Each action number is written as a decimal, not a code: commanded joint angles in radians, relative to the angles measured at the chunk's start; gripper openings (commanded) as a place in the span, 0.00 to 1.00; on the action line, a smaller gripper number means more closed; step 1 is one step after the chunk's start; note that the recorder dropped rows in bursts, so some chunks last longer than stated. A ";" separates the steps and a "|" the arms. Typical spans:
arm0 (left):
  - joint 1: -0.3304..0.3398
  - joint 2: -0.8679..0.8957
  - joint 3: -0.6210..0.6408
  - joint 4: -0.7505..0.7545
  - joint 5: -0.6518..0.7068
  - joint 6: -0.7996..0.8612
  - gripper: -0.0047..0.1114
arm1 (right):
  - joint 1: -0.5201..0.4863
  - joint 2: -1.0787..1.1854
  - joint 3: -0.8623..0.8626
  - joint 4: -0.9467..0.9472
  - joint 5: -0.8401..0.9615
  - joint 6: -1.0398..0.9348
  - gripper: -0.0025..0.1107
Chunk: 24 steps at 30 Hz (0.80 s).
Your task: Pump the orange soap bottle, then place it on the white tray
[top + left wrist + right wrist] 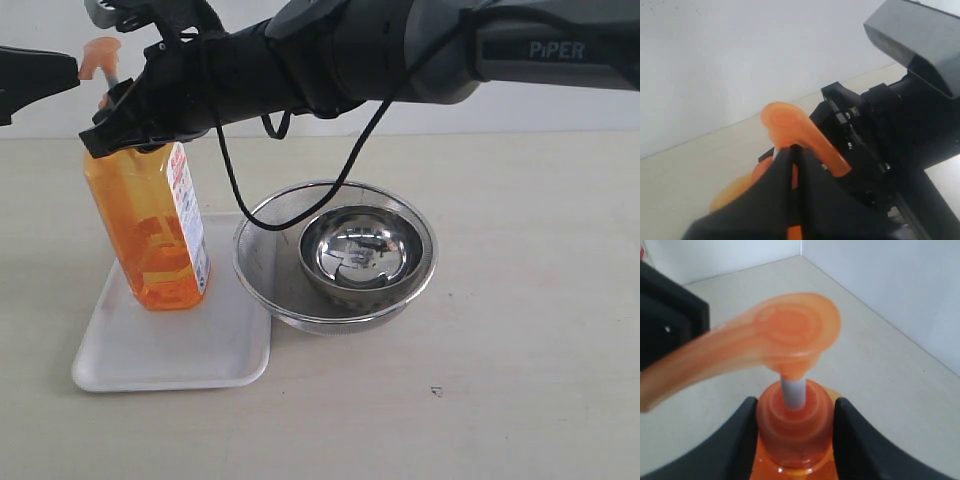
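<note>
Beige table (520,380), white wall (560,110) behind. From the exterior cam I see the right arm (450,50) filling the top of frame, reaching from upper right across to upper left, with a black cable (235,190) looping down off it.

White tray (170,350) sits lower left. Just beside its right edge is a mesh strainer bowl (262,262) with a smaller steel bowl (318,270) nested inside, frame centre.

Orange soap bottle (150,230) stands upright on the far part of the tray, label facing right.

Right gripper (130,128) is at the bottle top. On the right wrist cam its fingers (740,440) sit either side of the orange collar (795,417) and pinch it. White stem (792,392) is exposed above the collar and the pump head (795,325) is up.

Left gripper (792,160) comes in at the upper left edge, tip right by the spout. Its fingers are pressed together with only a thin slit between them. I can't tell if it touches the spout.
</note>
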 commanded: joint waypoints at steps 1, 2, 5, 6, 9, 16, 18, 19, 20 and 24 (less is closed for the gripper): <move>-0.009 -0.010 -0.004 -0.004 0.010 0.004 0.08 | 0.001 -0.002 -0.005 0.008 0.005 0.011 0.02; -0.009 -0.010 -0.004 -0.004 0.012 0.004 0.08 | 0.001 -0.002 -0.005 0.008 0.005 0.011 0.02; -0.009 -0.010 -0.004 -0.004 0.065 -0.005 0.08 | 0.001 -0.002 -0.005 0.008 0.005 0.011 0.02; -0.009 -0.010 -0.004 0.001 0.091 -0.011 0.08 | 0.001 -0.002 -0.005 0.008 0.005 0.011 0.02; -0.009 -0.010 -0.004 0.000 0.102 -0.011 0.08 | 0.001 -0.002 -0.005 0.006 0.005 0.004 0.02; -0.009 -0.010 -0.004 0.000 0.100 -0.011 0.08 | 0.001 -0.002 -0.005 0.006 0.005 0.003 0.25; -0.009 -0.010 -0.004 0.000 0.099 -0.016 0.08 | 0.001 -0.002 -0.005 0.006 0.005 0.005 0.43; -0.009 -0.010 -0.004 0.000 0.099 -0.016 0.08 | 0.001 -0.002 -0.005 0.006 0.005 0.005 0.48; -0.009 -0.010 -0.004 0.000 0.099 -0.016 0.08 | 0.001 -0.002 -0.005 0.006 0.005 0.005 0.53; -0.009 -0.010 -0.004 0.000 0.099 -0.016 0.08 | 0.001 -0.002 -0.005 0.006 0.005 0.005 0.60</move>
